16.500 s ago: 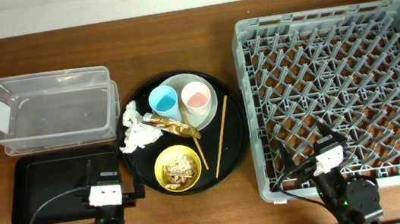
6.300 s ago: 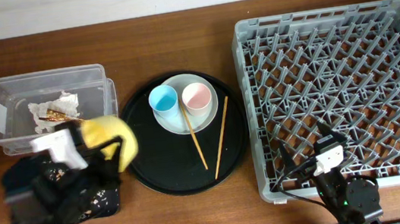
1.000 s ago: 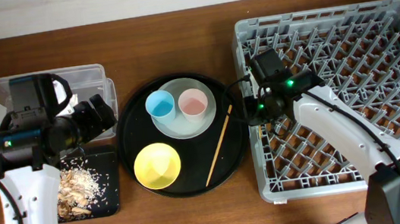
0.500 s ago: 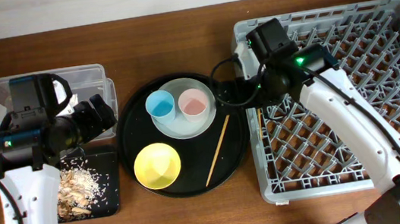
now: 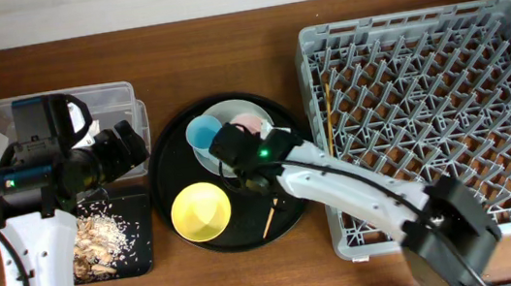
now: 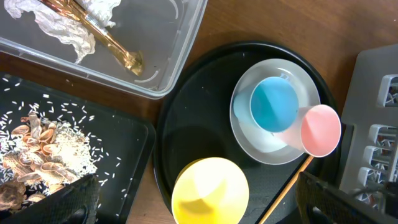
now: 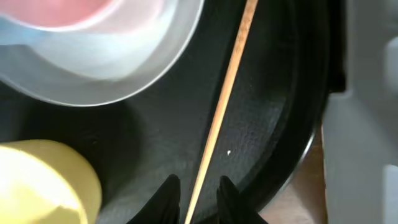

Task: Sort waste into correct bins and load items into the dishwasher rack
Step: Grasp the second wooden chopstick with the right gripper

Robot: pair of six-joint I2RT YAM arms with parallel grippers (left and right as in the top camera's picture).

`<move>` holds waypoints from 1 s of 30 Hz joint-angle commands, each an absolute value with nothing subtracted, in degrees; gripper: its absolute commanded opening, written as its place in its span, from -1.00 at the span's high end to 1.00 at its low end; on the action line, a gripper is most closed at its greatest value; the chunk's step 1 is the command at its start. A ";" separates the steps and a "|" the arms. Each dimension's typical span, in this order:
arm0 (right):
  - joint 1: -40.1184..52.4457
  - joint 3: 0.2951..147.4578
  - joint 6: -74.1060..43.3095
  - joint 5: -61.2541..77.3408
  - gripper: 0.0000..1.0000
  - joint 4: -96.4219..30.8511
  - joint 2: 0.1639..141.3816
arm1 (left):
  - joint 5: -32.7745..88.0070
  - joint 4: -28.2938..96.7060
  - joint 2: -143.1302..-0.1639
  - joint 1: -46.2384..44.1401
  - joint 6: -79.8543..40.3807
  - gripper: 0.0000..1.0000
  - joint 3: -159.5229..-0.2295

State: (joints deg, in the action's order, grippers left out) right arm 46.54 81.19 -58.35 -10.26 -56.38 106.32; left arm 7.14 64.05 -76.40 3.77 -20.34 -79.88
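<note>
Here the right fingers stand spread on either side of a chopstick lying on the round black tray. The yellow bowl and plate crowd its left. A second chopstick lies in the rack. The left fingers are spread wide, empty.

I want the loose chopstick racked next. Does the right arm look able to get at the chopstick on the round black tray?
Probably yes. The right pincer hangs open over the chopstick, a finger on each side. Nothing covers it, and the plate and yellow bowl lie clear of it.
</note>
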 commanded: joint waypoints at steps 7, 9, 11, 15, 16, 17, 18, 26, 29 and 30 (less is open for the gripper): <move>46.87 80.01 -65.67 -5.63 0.53 -54.81 112.03 | 7.73 63.99 -76.16 3.92 -19.64 -0.98 -80.23; 46.87 79.79 -65.67 -4.86 0.53 -54.57 112.03 | 7.73 63.99 -76.16 3.92 -19.64 -0.98 -80.23; 46.85 78.61 -65.67 -4.78 0.53 -53.78 112.03 | 7.73 63.99 -76.16 3.92 -19.64 -0.98 -80.23; 46.85 75.40 -66.48 -3.25 0.53 -50.43 112.03 | 7.73 63.99 -76.16 3.92 -19.64 -0.98 -80.23; 46.85 75.31 -66.54 -3.25 0.54 -50.30 112.03 | 7.73 63.99 -76.16 3.92 -19.64 -0.98 -80.23; 46.85 75.31 -66.54 -3.25 0.53 -50.28 112.03 | 7.73 63.99 -76.16 3.92 -19.64 -0.98 -80.23; 46.87 75.22 -66.54 -3.25 0.54 -50.28 112.03 | 7.73 63.99 -76.16 3.92 -19.64 -0.98 -80.23; 46.85 71.35 -66.98 -3.22 0.53 -46.17 112.03 | 7.73 63.99 -76.16 3.92 -19.64 -0.98 -80.23; 46.87 71.35 -66.98 -3.25 0.57 -45.98 112.03 | 7.73 63.99 -76.16 3.92 -19.64 -0.98 -80.23; 46.87 71.35 -67.00 -3.25 0.64 -45.98 112.03 | 7.73 63.99 -76.16 3.92 -19.64 -0.98 -80.23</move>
State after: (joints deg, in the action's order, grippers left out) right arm 46.54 71.83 -66.08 -3.31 -46.35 111.83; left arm 7.14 64.05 -76.40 3.77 -20.34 -79.88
